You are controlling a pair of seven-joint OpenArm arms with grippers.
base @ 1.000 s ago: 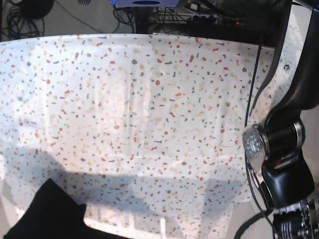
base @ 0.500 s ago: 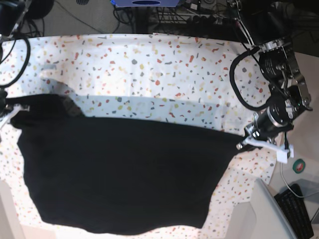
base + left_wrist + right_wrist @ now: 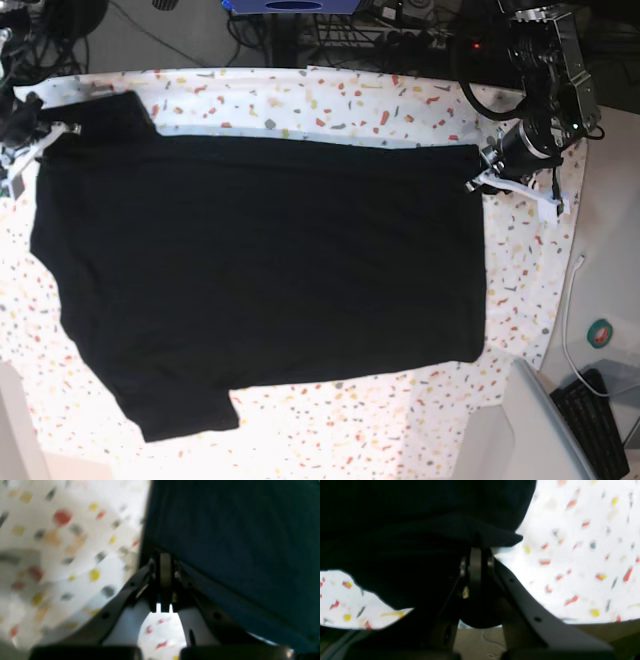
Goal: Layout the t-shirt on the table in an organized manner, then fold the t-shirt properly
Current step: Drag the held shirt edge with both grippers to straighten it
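The black t-shirt (image 3: 260, 270) lies spread flat over the speckled white table (image 3: 330, 100), plain side up, with no print showing. One sleeve points to the near left. My left gripper (image 3: 478, 172) is shut on the shirt's far right corner; in the left wrist view the gripper (image 3: 165, 560) is pinched on the dark cloth's edge (image 3: 237, 530). My right gripper (image 3: 42, 140) is shut on the shirt's far left corner; in the right wrist view the gripper (image 3: 476, 548) grips bunched black cloth (image 3: 407, 517).
A grey bin (image 3: 530, 430), a keyboard (image 3: 600, 425), a green tape roll (image 3: 600, 333) and a white cable (image 3: 572, 300) lie off the table's right edge. Cables and a blue device (image 3: 290, 6) sit beyond the far edge.
Both grippers have moved toward the table's far edge, dragging the shirt with them. The shirt now lies stretched flat across the table; a second ago only a bit showed at the near left.
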